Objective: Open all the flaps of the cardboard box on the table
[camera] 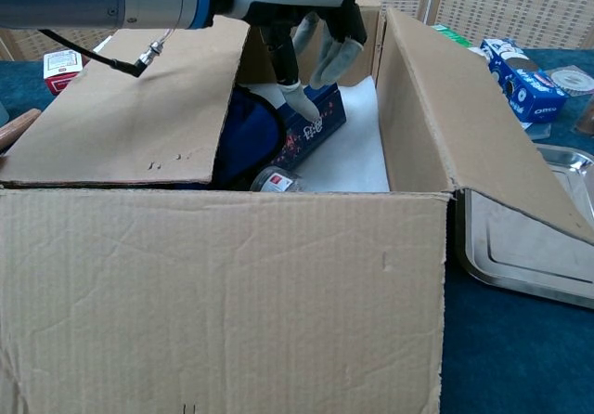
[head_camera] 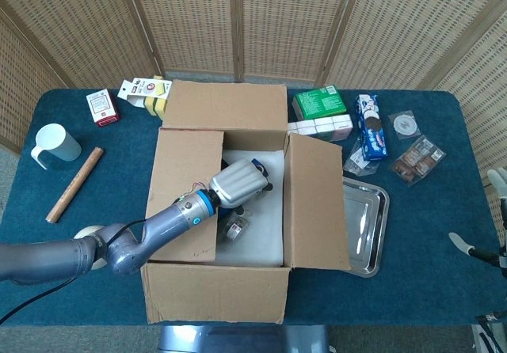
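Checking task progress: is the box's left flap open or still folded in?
Still folded in: the left flap lies flat across the cardboard box opening, under the left arm.

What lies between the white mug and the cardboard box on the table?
In the head view, a wooden stick lies between the white mug and the cardboard box.

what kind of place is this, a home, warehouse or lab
Most likely a staged lab or demo tabletop: wicker folding screens close off the background, a blue cloth-covered table holds assorted test items, and a cardboard box sits in the middle.
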Robot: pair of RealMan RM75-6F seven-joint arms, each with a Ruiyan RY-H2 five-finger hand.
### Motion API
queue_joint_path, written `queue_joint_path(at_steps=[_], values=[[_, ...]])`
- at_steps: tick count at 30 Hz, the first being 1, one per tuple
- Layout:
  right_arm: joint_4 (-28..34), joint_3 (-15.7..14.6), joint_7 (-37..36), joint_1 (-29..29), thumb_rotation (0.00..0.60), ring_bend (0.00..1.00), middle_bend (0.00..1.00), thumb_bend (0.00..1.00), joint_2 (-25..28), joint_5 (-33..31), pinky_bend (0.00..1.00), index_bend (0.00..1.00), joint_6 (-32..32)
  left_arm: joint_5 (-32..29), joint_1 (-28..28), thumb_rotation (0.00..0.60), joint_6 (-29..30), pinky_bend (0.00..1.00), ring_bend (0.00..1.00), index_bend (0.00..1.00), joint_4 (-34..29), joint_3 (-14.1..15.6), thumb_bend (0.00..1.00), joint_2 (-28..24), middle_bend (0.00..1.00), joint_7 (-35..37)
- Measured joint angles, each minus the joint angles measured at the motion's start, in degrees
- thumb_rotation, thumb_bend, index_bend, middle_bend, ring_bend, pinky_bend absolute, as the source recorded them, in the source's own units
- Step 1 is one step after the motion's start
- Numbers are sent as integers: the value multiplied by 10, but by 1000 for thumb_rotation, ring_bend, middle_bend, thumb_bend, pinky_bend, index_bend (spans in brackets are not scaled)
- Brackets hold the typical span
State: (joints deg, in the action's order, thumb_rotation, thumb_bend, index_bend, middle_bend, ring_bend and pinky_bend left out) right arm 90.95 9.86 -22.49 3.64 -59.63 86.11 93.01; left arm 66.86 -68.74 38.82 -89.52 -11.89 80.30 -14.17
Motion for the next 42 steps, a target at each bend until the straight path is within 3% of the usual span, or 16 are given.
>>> queue_joint_path(at_steps=[9,19,33,42], values=[[2,2,-2,-1,600,0,0,0,1,-1,80,0,2,-8,-5,600,-9,578,476,670,-10,10,0,-19,681,-22],[6,2,-2,-4,600,0,0,0,2,2,80,0,8,-62,-9,600,-16,578,514,699,-51,25,0,-58,709,-60],[14,1,-3,-7,600,0,0,0,5,10,79,0,17,-105,-3,600,17,578,543,707,-113,45,0,-117,740,-108],[21,0,2,-8,600,0,0,0,6,15,79,0,20,-99,14,600,40,578,555,708,-149,47,0,-164,743,-103]])
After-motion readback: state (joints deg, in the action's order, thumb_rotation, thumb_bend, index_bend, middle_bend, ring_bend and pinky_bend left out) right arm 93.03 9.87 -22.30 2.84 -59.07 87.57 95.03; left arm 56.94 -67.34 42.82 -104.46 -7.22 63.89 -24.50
